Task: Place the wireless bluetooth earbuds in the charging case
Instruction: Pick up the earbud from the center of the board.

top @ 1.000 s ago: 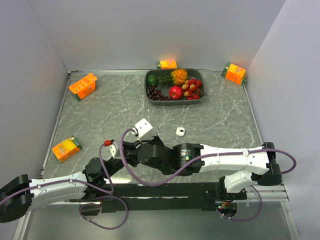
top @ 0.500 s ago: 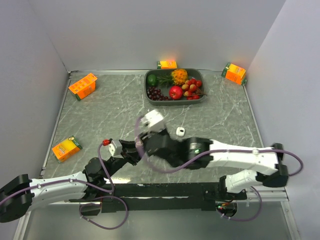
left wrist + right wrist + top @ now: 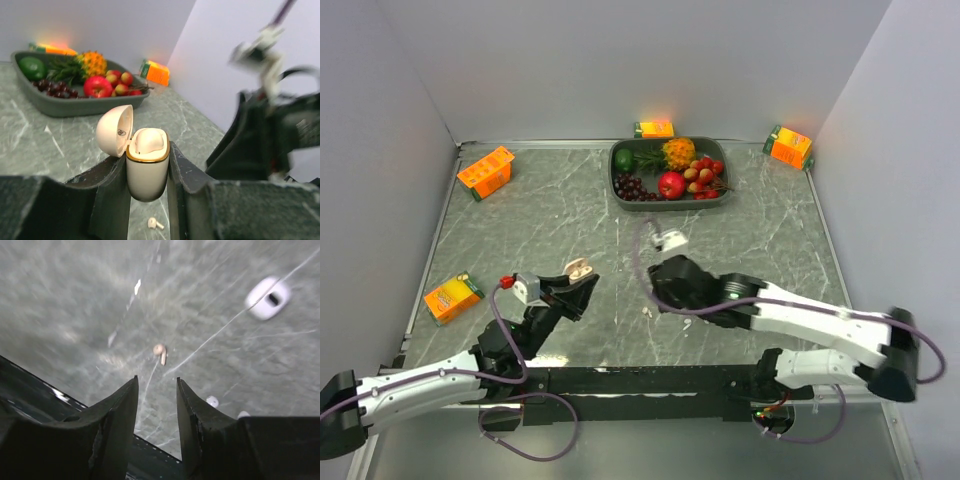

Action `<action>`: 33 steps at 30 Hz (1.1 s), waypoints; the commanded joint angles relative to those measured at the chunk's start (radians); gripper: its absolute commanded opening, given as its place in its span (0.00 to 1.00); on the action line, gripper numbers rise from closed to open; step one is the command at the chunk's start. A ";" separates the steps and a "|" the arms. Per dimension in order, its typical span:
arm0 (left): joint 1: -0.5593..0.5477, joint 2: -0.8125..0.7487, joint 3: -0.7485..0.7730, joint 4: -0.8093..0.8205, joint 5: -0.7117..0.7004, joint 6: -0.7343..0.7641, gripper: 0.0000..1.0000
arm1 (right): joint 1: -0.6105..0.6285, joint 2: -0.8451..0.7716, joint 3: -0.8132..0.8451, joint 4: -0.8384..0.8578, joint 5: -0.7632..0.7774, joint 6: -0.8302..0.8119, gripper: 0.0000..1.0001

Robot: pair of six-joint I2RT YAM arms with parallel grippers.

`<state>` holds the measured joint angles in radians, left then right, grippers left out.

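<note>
Cream case (image 3: 146,165), lid open, is pinched in the left hand (image 3: 147,172), plain in its wrist view; the right wrist view shows an earbud (image 3: 160,352) on the surface (image 3: 75,300) under the spread, empty right hand (image 3: 156,390).

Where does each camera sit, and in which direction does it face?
Top external: above and behind, looking down on the table; left arm, right arm show.
Left wrist: low, facing the fruit tray; the left gripper clamps the open charging case.
Right wrist: looks down at an earbud; the open right gripper shows.
Top and left wrist share case, tray.
</note>
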<state>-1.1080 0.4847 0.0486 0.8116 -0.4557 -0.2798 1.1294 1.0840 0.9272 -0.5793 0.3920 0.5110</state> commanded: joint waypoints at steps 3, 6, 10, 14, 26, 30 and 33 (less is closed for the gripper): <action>-0.004 -0.103 -0.013 -0.207 -0.054 -0.091 0.01 | -0.063 0.309 0.079 0.018 -0.240 -0.091 0.47; -0.004 -0.135 -0.010 -0.250 -0.026 -0.084 0.01 | -0.086 0.366 0.064 0.068 -0.315 -0.095 0.52; -0.004 -0.166 -0.012 -0.267 -0.021 -0.075 0.01 | -0.106 0.436 0.090 0.070 -0.332 -0.095 0.56; -0.004 -0.167 -0.015 -0.264 -0.020 -0.068 0.01 | -0.118 0.497 0.108 0.090 -0.338 -0.092 0.56; -0.004 -0.187 -0.016 -0.278 -0.021 -0.070 0.01 | -0.168 0.605 0.137 0.104 -0.320 -0.115 0.52; -0.004 -0.179 -0.015 -0.273 -0.018 -0.068 0.01 | -0.175 0.619 0.139 0.108 -0.324 -0.121 0.50; -0.004 -0.175 -0.013 -0.269 -0.018 -0.067 0.01 | -0.175 0.628 0.139 0.111 -0.335 -0.123 0.49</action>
<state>-1.1080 0.3058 0.0486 0.5102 -0.4889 -0.3458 0.9581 1.6913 1.0229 -0.4969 0.0616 0.4015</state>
